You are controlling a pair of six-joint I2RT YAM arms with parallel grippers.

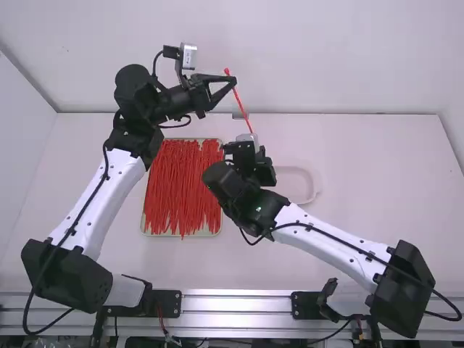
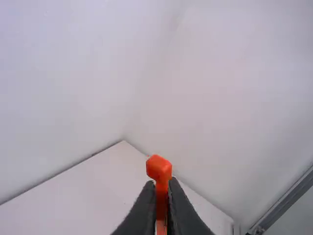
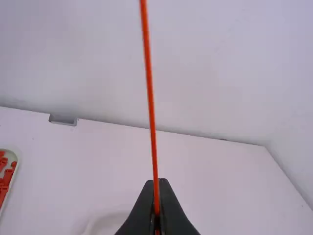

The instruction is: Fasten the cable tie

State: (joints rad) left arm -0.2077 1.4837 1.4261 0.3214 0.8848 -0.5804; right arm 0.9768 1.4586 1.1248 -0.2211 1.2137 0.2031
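The red cable tie (image 1: 239,101) is held off the table (image 1: 377,167), slanting between the two grippers. The left gripper (image 1: 230,78) is clamped on its upper end. In the left wrist view the fingers (image 2: 144,208) press together on the strap with the square head (image 2: 159,169) standing just past their tips. From there the strap runs down toward 5 o'clock to the right gripper (image 1: 251,136). In the right wrist view its fingers (image 3: 168,208) are closed on the lower end, and the strap rises straight and taut away from them.

In the high view the tie hangs in front of the back wall (image 1: 326,51), over the table's far edge, near the middle of its width. At 8 o'clock from the right gripper lies a shallow tray (image 1: 156,233) heaped with spare red ties (image 1: 181,188). Its right-hand rim passes close under the right arm's wrist. At 4 o'clock from that gripper a thin white loop (image 1: 316,190) lies flat on the table, and I cannot tell what it is. Beyond the loop, toward 3 o'clock, bare tabletop runs out to the right edge. The left side is tighter — the side wall closes in at 9 o'clock of the tray, and the left arm rises just beside the tray's left rim.
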